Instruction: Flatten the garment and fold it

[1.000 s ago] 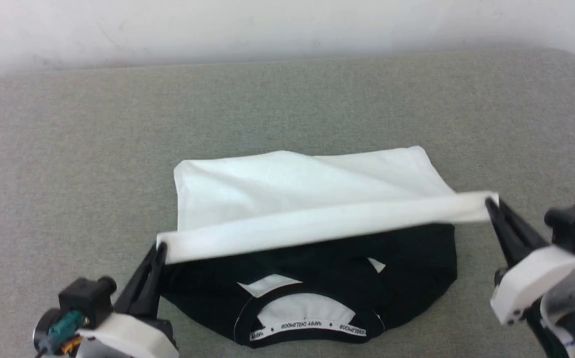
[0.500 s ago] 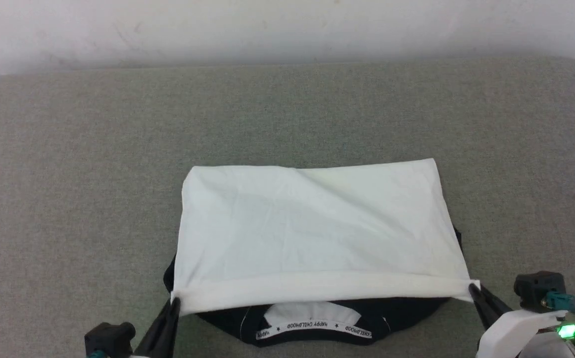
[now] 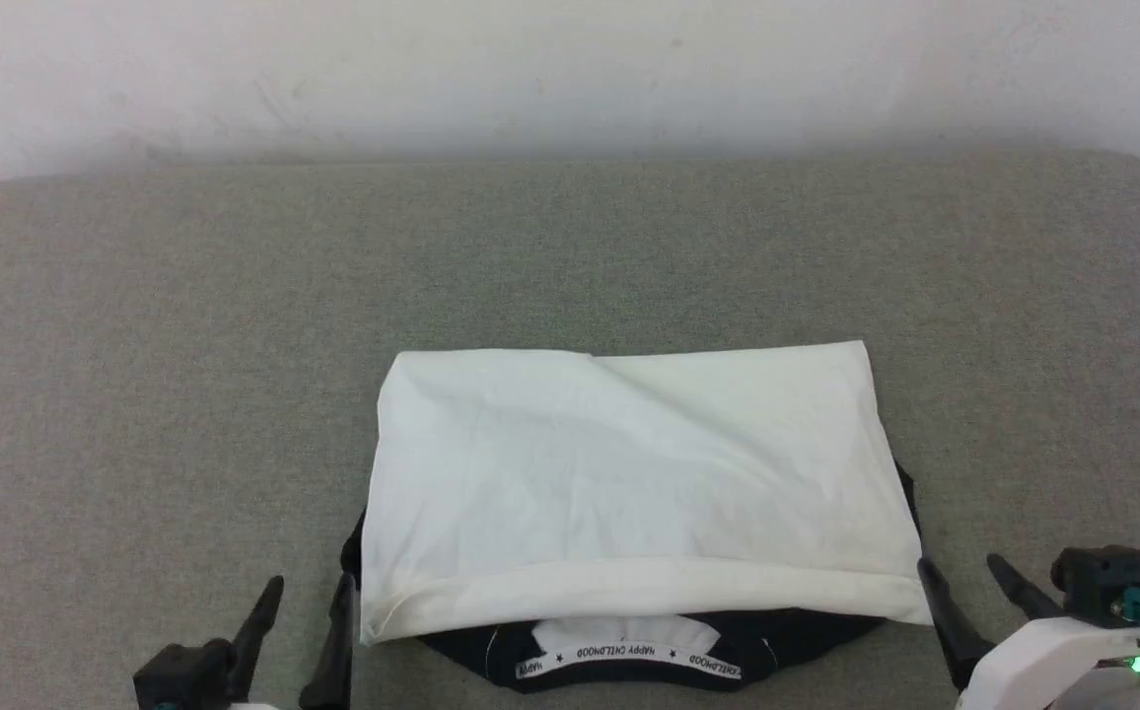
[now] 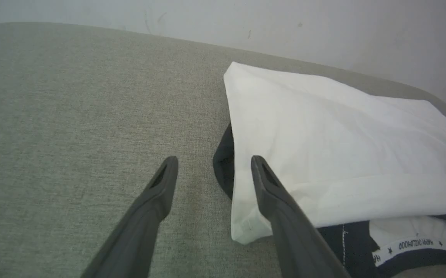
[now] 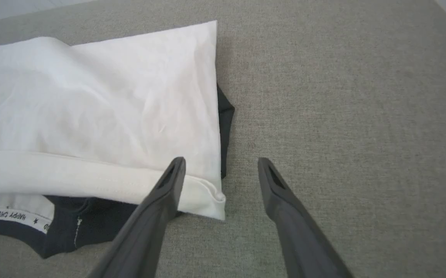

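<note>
Here, left gripper (image 3: 311, 584) spread wide, right gripper (image 3: 957, 564) likewise, both empty beside garment (image 3: 629, 463)

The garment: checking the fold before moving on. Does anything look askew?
Slightly. On the garment, the folded white layer sits unevenly: black fabric peeks past both side edges, and the collar is uncovered at the near edge.

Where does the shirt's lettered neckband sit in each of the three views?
Head view: lettered neckband at bottom centre, just below the white hem.
Left wrist view: neckband in the lower right corner.
Right wrist view: neckband at the lower left edge.
Shared landmark: the white hem lies right next to it in all three.
</note>
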### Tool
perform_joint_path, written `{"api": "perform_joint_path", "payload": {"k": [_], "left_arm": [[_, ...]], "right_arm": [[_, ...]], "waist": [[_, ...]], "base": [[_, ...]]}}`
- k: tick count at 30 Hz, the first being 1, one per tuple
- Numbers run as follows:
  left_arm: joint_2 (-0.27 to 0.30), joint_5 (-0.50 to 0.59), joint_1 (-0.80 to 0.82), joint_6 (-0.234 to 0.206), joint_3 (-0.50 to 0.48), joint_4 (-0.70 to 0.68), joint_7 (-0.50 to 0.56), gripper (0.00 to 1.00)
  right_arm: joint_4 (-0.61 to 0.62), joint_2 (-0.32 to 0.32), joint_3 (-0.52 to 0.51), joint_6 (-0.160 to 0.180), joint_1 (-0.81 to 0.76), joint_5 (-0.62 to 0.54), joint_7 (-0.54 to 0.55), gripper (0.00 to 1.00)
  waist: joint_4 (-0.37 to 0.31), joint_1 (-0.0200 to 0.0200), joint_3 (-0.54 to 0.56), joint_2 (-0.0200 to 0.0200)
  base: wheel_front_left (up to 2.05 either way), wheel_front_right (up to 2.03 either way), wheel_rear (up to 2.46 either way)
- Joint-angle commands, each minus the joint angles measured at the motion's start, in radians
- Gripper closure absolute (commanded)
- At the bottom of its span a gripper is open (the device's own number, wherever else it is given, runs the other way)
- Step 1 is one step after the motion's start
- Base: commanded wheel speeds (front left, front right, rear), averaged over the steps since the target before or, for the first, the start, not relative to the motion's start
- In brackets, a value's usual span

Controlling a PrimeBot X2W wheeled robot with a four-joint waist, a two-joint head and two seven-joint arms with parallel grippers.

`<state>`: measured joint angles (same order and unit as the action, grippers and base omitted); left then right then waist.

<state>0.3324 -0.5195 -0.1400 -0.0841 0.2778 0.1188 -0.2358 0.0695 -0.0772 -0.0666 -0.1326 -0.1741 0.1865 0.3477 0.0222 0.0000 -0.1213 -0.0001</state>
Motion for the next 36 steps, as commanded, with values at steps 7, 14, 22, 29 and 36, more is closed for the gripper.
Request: {"api": "perform_joint_path", "payload": {"k": [7, 14, 22, 29, 36], "left_arm": [[-0.036, 0.062, 0.083, -0.029, -0.075, -0.041, -0.025, 0.0], [-0.107, 0.16, 0.178, -0.009, -0.138, -0.054, -0.026, 0.0], [-0.152, 0.231, 0.259, 0.036, -0.185, -0.005, -0.026, 0.0], [-0.176, 0.281, 0.282, 0.061, -0.229, 0.006, -0.026, 0.0], [-0.201, 0.315, 0.273, 0.083, -0.253, 0.012, -0.026, 0.0]], "right_arm": [[0.016, 0.026, -0.057, 0.002, 0.071, 0.04, -0.106, 0.0], [-0.131, 0.027, -0.084, 0.002, 0.174, 0.126, -0.093, 0.0], [-0.347, 0.027, -0.05, 0.002, 0.309, 0.129, 0.025, 0.0], [-0.505, 0.027, -0.015, 0.002, 0.393, 0.13, 0.106, 0.0], [-0.563, 0.027, 0.072, 0.002, 0.412, 0.186, 0.146, 1.0]], "waist": [[0.012, 0.0, 0.011, 0.0001], [0.022, 0.0, 0.011, 0.0001], [0.016, 0.0, -0.003, 0.0001], [0.014, 0.0, -0.015, 0.0001], [0.014, 0.0, -0.008, 0.0001]], "base": [[0.0, 0.0, 0.0], [0.0, 0.0, 0.0], [0.0, 0.0, 0.0], [0.0, 0.0, 0.0], [0.0, 0.0, 0.0]]}}
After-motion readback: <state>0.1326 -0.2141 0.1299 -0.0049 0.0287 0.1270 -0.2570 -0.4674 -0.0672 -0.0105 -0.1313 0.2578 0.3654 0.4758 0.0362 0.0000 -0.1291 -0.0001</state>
